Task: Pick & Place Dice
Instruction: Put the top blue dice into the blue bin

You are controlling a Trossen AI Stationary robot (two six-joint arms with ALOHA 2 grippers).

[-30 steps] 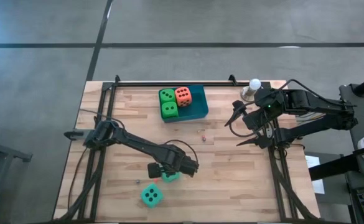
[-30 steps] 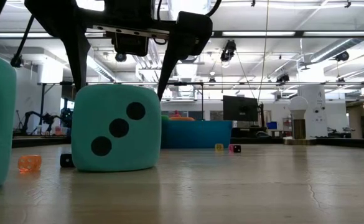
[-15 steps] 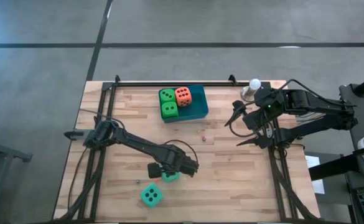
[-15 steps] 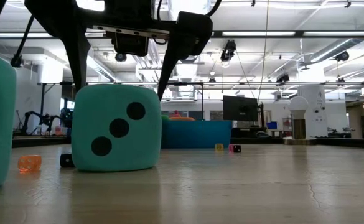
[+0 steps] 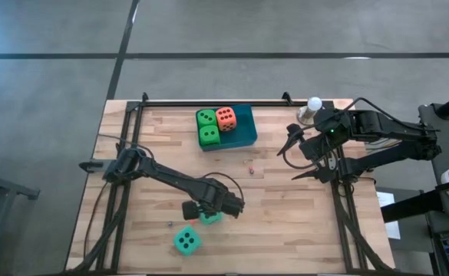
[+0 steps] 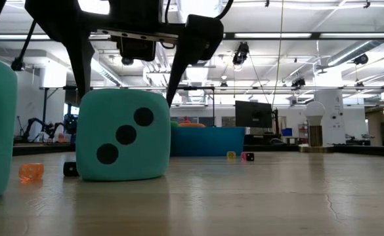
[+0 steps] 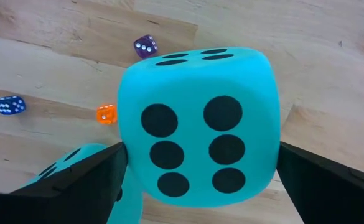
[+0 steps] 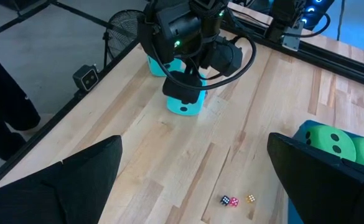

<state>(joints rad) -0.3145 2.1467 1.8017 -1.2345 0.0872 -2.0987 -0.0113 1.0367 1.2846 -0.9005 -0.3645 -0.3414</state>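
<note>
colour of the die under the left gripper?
Teal die with dark pips, six on top; clearest in the left wrist view.

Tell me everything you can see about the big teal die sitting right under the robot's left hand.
The teal soft-looking cube with dark pips has rounded corners and a matte, foam-like skin. It sits flat on the pale wooden table, six pips facing up and three on the side that faces the low camera. The left hand hangs over it, open, one dark finger down each side; no contact is visible. A second teal die lies close by, apart.
</note>
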